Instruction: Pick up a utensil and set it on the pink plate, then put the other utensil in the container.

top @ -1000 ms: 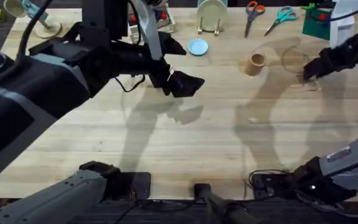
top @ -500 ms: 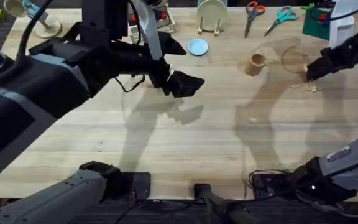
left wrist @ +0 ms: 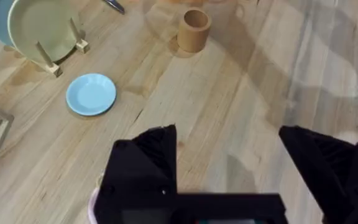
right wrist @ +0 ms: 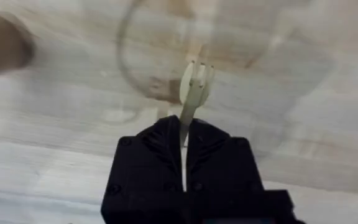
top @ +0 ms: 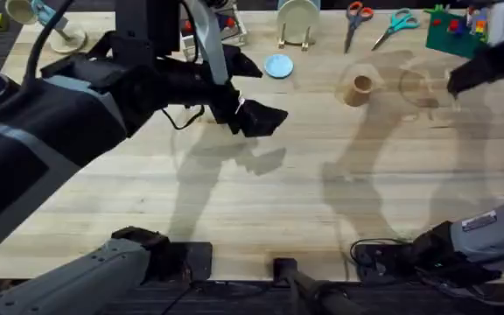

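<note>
Fork [right wrist: 194, 87] sits clamped in the right pincer [right wrist: 184, 140], its long axis running straight out from between the fingers with the short tines pointing away from the wrist, over bare wood. Those fingers are pressed nearly together on the handle, the tined end sticking out. In the overhead view the right pincer [top: 456, 80] hangs at the counter's [top: 304, 201] far right, toward 2 o'clock from the middle, and the tan cup [top: 359, 88] stands at about 9 o'clock from it, with clear wood between them. The left pincer [left wrist: 229, 155] is spread wide and grasps nothing; in the overhead view it [top: 256, 116] hovers about midway across. In the left wrist view a sliver of the pink plate [left wrist: 92, 205] peeks out beside one finger. The blue plate [top: 278, 66] lies near the far edge, at about 1 o'clock from the left pincer. The whole near half of the counter is open.
</note>
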Robot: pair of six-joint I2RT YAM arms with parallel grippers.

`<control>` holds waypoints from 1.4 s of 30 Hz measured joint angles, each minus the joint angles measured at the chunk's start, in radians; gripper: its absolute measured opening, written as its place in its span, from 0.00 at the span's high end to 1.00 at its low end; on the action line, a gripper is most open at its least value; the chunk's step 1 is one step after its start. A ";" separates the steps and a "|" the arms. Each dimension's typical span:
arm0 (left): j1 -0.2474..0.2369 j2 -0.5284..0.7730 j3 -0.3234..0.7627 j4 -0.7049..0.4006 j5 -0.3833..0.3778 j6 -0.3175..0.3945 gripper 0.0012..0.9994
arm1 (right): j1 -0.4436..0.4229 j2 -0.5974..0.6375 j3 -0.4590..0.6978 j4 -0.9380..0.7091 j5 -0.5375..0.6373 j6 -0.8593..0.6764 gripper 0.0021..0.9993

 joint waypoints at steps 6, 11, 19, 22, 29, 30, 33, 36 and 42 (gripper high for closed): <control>0.000 0.000 0.000 0.000 0.000 0.000 0.00 | 0.000 -0.053 0.061 -0.021 -0.079 -0.006 0.97; 0.000 0.000 0.000 0.000 0.000 0.000 0.00 | 0.000 -0.116 0.081 -0.037 -0.099 -0.007 0.97; 0.000 0.000 0.000 0.000 -0.001 0.000 0.00 | 0.000 -0.269 0.087 -0.036 -0.113 -0.008 0.97; 0.000 0.000 0.000 0.000 -0.011 0.000 0.00 | 0.000 -0.318 0.088 -0.035 -0.153 -0.026 0.97; 0.000 0.000 0.000 0.000 -0.022 0.000 0.00 | -0.006 -0.373 0.096 -0.039 -0.357 -0.107 0.97; 0.000 0.000 0.000 0.000 -0.022 0.000 0.00 | -0.009 -0.374 0.096 -0.042 -0.390 -0.116 0.97; 0.000 0.000 0.000 0.000 -0.022 0.000 0.00 | -0.024 -0.374 0.096 -0.048 -0.508 -0.142 0.97; 0.000 0.000 0.000 0.000 -0.022 0.000 0.00 | -0.033 -0.374 0.096 -0.048 -0.625 -0.172 0.97; 0.000 0.000 0.000 0.000 -0.022 0.000 0.00 | -0.032 -0.374 0.096 -0.048 -0.839 -0.265 0.97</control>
